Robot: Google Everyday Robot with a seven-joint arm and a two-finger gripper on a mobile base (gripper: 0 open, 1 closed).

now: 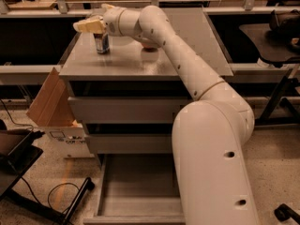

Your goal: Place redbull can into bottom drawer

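— On the grey cabinet top (pixel 140 65), toward its left side, the redbull can (pixel 101 43) stands upright. The robot's gripper (pixel 89 25) is poised around its upper part. Does it have the can?

— Cannot tell. The gripper's cream tip sits in front of the can's upper part, perhaps touching it, and juts a little past the can to the left. The gripper is spread wide, but this angle does not show whether it has any hold.

— How should the can handle?

— By the look of it, it is a light, rigid, slim metal cylinder. Its smooth sides would make it slippery, and the thin wall could dent under a hard squeeze. It is tall for its narrow base, so a sideways nudge could tip it. The sensible hold is across the upper body, just under the rim, from opposite sides and firm without crushing.

— And the destination?

— The bottom drawer (pixel 136 189) is pulled out at the cabinet's foot with its grey tray exposed, well below and forward of the can. The two drawers above it look closed. The white arm (pixel 187 67) stretches from the lower right across the top and partly hides an orange (pixel 149 47) near the can's right.
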